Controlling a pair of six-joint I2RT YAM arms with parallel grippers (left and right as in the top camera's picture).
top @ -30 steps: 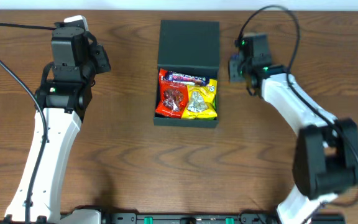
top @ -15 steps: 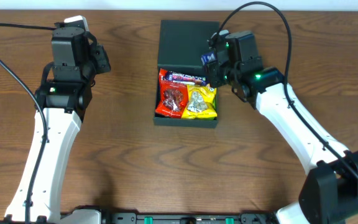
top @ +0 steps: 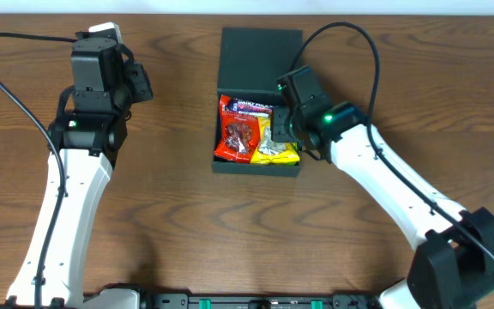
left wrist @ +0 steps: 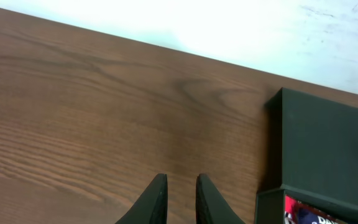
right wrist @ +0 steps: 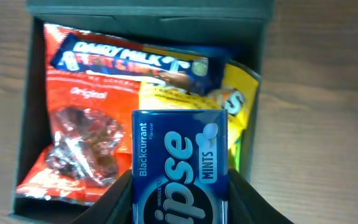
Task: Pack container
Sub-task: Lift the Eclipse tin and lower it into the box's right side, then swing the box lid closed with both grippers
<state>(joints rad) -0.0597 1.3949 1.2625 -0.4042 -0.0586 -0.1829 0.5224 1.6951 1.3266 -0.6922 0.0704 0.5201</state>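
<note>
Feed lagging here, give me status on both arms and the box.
Right gripper shut on blue mints tin, over open container. Left gripper idle, jaws nearly closed, empty. Red packet, yellow packet, chocolate bar already inside.

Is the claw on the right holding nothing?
No, the right claw grips a blue mints tin above the open container.
</note>
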